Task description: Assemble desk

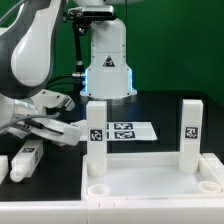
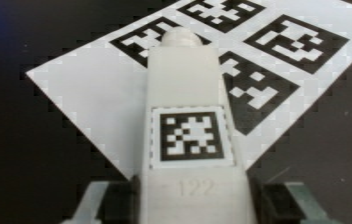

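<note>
**Desk kit, stock as lying, from the exterior view's left to its right**

- Lying leg: one. It is lying flat on the black table at the far left, tag showing, close beside another white piece at the view's left edge.
- Gripper: one, reaching in from the left. Its fingers are sitting close on either side of a leg. The pictures do not settle whether they are pressing on it yet or only flanking it.
- Flanked leg: one.
  - Its long axis is running straight out from the gripper, away from the wrist.
  - Its tagged face is turned toward the wrist camera.
  - Its far tip is reaching over the marker board and pointing toward the exterior view's right.
  - I cannot tell whether it is resting on the table or hanging clear of it.
- First standing leg: one. It is standing upright at the far-left corner of the tabletop, just beside the flanked leg's tip.
- Robot base: one, sitting behind the marker board with its blue light glowing.
- Second standing leg: one, standing upright at the tabletop's far-right corner.

**Count:** four legs, one tabletop and one gripper. Two legs are standing, one is flanked and one is lying.

**Bearing for the coming move (judged):** the tabletop is lying to the right of the gripper. Its near corners are probably waiting to be filled, so the flanked leg will need turning upright before it goes down.
</note>
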`<state>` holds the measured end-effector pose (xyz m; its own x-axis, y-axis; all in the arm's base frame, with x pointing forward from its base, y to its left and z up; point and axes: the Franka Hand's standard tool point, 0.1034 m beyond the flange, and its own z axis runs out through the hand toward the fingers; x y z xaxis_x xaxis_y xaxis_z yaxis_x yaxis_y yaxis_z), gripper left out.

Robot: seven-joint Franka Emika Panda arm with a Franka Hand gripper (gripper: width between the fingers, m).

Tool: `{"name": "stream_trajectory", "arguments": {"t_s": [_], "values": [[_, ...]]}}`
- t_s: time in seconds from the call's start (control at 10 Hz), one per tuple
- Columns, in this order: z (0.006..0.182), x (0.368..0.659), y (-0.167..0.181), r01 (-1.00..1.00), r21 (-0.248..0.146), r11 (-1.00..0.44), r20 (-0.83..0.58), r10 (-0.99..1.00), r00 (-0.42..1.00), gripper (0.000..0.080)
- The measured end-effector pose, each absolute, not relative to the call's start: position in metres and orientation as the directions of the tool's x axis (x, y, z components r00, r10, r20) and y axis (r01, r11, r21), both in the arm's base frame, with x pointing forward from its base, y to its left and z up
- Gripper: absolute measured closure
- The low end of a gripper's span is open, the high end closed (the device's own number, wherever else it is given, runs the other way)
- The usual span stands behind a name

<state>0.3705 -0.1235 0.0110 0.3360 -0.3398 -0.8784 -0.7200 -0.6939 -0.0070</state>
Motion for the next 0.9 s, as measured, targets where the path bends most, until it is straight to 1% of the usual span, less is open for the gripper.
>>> {"name": "stream_trajectory", "arguments": {"t_s": [0.1, 0.2, 0.3, 0.4, 0.5, 0.6, 0.7, 0.8, 0.9], "values": [[0.013, 0.372, -0.124, -0.719, -0.008, -0.695, -0.877, -0.34, 0.339, 0.0517], [0.033, 0.383, -0.13, -0.704, -0.02, -0.71, -0.875, -0.328, 0.356, 0.0517], [0.063, 0.4, -0.138, -0.69, -0.046, -0.722, -0.873, -0.307, 0.38, 0.0517], [0.085, 0.419, -0.149, -0.675, -0.067, -0.734, -0.856, -0.306, 0.417, 0.0517], [0.104, 0.438, -0.156, -0.646, -0.094, -0.758, -0.815, -0.314, 0.487, 0.0517], [0.117, 0.447, -0.156, -0.62, -0.104, -0.778, -0.778, -0.325, 0.538, 0.0517], [0.108, 0.45, -0.158, -0.617, -0.104, -0.78, -0.715, -0.373, 0.592, 0.0515], [0.106, 0.449, -0.156, -0.616, -0.108, -0.78, -0.672, -0.399, 0.624, 0.0515], [0.11, 0.454, -0.156, -0.609, -0.117, -0.785, -0.632, -0.415, 0.655, 0.0515]]}}
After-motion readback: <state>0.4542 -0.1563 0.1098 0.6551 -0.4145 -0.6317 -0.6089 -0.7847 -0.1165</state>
